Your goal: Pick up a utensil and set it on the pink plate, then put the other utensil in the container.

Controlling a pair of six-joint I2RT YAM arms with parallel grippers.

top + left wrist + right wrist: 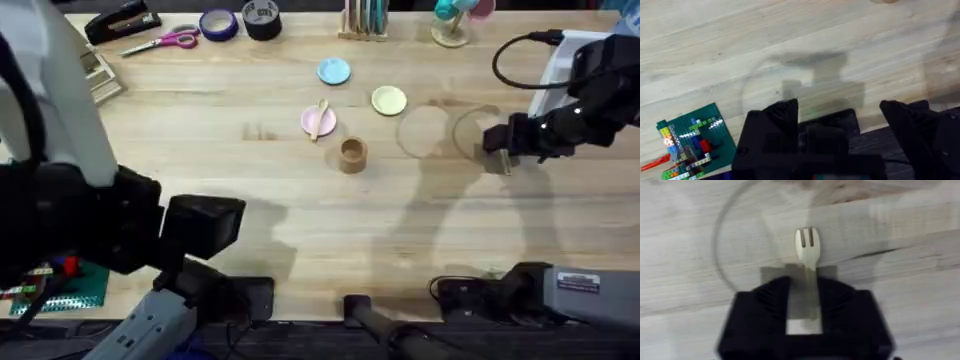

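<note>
The black two-finger right gripper (503,150) is seen lowered at the table's right side, its fingers (771,305) closing on a small pale wooden fork (807,250). The black left gripper (840,125) is held raised, fingers parted.

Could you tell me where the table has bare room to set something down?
The widest free patch lies between the brown cup and the arm bases. Another runs left of the pink plate, which holds the spoon. It is crowded around the blue plate, yellow plate, and right gripper closing on the fork.
</note>
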